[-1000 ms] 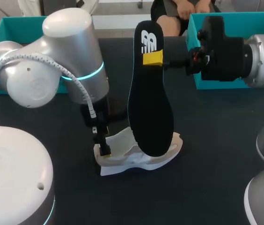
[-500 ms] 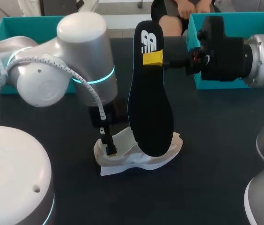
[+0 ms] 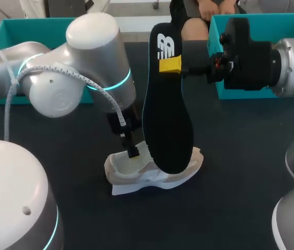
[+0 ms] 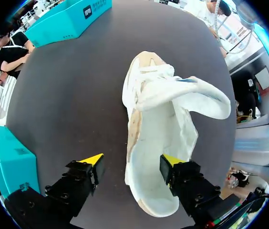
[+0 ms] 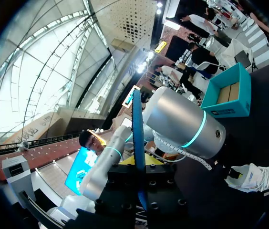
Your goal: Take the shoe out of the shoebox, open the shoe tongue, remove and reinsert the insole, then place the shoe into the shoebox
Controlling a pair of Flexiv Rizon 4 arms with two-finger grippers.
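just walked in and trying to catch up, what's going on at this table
The right gripper is shut on a black insole and holds it upright above the dark table. The white shoe lies on the table, outside the teal box at the back right. The left gripper is open at the shoe, with one finger over its opening and the other beside it. The insole is out and not yet reinserted.

Shoe (image 3: 136,176) white cloth, matt; insole (image 3: 168,120) black, matt; table (image 3: 241,161) dark matt; left arm shell (image 3: 92,47) glossy.
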